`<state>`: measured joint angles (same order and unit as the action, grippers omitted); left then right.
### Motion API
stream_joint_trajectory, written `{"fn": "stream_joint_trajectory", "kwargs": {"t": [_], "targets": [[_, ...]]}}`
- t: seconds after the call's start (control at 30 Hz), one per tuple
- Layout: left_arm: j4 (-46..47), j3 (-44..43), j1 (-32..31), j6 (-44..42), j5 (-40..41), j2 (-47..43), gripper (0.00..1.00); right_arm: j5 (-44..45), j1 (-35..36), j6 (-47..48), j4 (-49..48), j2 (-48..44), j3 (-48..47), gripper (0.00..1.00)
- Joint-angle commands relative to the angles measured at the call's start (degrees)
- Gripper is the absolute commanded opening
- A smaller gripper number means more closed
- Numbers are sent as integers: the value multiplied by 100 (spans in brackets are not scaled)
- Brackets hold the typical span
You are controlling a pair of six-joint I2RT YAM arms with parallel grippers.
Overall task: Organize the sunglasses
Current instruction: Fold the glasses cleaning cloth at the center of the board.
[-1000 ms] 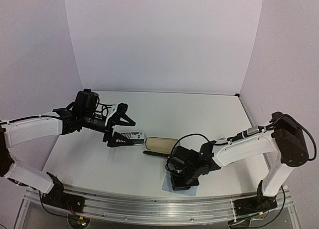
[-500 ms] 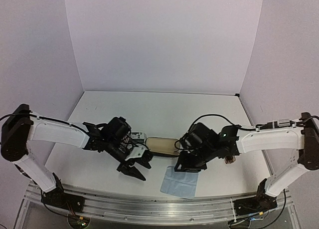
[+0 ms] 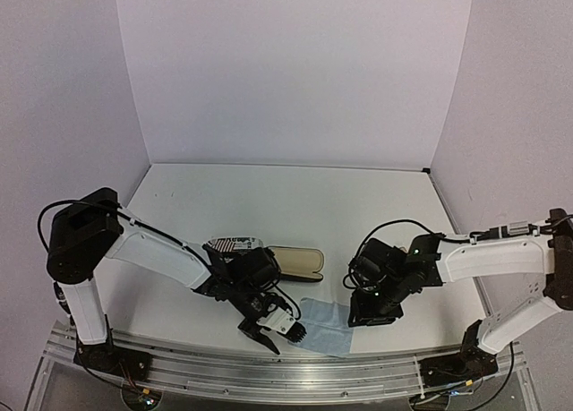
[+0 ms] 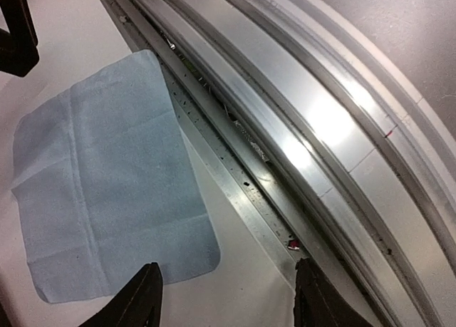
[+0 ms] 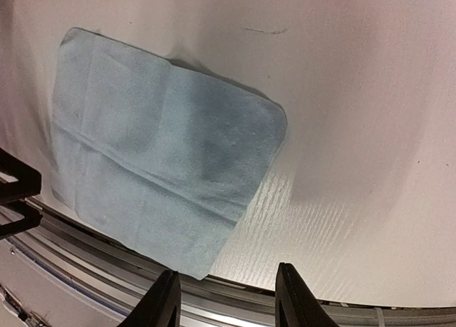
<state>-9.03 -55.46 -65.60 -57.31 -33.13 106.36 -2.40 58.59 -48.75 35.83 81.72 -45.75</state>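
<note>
No sunglasses show in any view; they are hidden or out of view. My left gripper [image 3: 273,336] hovers low at the table's front edge, just left of a light-blue cloth [image 3: 328,338]. In the left wrist view this gripper [image 4: 226,270] is open over bare table beside the cloth [image 4: 107,177], with nothing between its fingers. My right gripper [image 3: 372,311] sits just right of the cloth. The right wrist view shows it [image 5: 226,271] open and empty, above the cloth's [image 5: 164,156] near corner and the table edge.
An open case with a tan lining [image 3: 296,262] lies mid-table, and a stripe-patterned case [image 3: 235,244] lies to its left. A metal rail [image 4: 306,127] runs along the table's front edge, right under both grippers. The other gripper's dark fingers [image 5: 16,191] show at the left border.
The left arm swung from the striped case down to the front edge beside the cloth. The right gripper left the cloth, moved right, and its jaws opened.
</note>
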Motion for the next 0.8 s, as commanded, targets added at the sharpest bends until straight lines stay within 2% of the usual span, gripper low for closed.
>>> {"fn": "stream_joint_trajectory", "kwargs": {"t": [0.0,0.13,0.5,0.6,0.77], "targets": [[-57,-544,3,-204,391,403,57,-155,5,403,99,27,-195,42],[-73,-674,-60,-208,660,584,51,-117,5,641,93,-67,-147,42],[-279,-726,-126,-196,841,622,12,-200,8,1177,79,34,-263,41],[-248,-730,-124,-36,854,489,1,-220,10,1831,-85,-120,-373,38],[-319,-671,-98,422,754,207,0,-62,26,3963,-861,-891,-223,40]]}}
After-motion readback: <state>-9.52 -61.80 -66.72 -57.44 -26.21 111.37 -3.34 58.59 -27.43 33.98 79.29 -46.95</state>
